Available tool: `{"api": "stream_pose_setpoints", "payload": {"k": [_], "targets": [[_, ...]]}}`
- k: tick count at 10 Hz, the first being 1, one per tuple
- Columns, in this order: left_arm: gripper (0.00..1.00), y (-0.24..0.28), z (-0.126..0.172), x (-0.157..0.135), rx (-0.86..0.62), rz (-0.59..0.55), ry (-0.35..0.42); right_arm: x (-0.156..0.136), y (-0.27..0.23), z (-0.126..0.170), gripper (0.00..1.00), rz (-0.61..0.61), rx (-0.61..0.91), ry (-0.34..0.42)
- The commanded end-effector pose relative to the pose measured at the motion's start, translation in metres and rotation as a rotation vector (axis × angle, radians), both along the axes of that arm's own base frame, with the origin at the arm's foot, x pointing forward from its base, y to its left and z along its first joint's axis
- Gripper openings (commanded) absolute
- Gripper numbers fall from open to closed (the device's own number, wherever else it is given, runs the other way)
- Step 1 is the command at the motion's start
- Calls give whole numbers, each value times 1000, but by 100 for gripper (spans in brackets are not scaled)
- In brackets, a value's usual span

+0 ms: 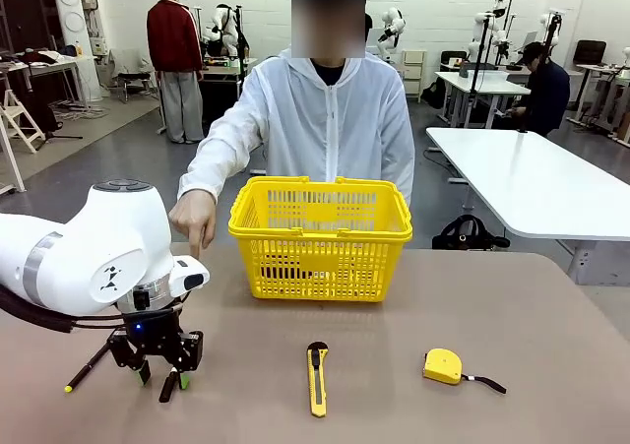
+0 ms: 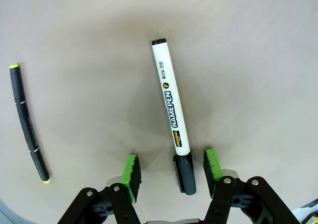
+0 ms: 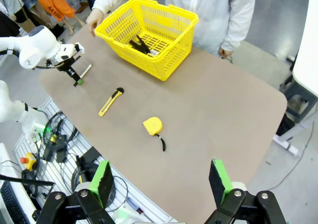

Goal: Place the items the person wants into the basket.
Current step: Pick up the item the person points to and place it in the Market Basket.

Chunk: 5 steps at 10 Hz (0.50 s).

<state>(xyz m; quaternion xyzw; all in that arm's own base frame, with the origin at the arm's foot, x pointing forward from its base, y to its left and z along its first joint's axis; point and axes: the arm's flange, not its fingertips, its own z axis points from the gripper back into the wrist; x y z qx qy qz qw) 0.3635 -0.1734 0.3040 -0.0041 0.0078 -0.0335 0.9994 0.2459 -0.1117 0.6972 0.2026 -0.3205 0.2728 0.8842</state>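
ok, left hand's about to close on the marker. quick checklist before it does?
1. marker between the pads of the left hand: ok, its cap end sits there, off centre toward one pad.
2. Grip made: not ok, gaps show on both sides.
3. black pen out of the grasp: ok, it lies well aside.
4. basket ready: ok, upright, top open.
5. Route to the basket: cannot tell, the person's hand points down beside its corner on the left arm's side.
6. right hand out of the way: ok, open, held high away from the items.
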Motion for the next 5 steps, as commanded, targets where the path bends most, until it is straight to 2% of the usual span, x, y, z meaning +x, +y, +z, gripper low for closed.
{"api": "stream_pose_setpoints", "payload": {"k": [1,2,4,5], "targets": [[0,26,-22,-60,22,19,-35,2,0,0,100,14,9,-3],[18,26,-22,-59,18,21,-29,2,0,0,100,14,9,-3],[0,25,-20,-58,11,23,-23,2,0,0,100,14,9,-3],[0,25,-20,-59,10,23,-23,2,0,0,100,14,9,-3]]}}
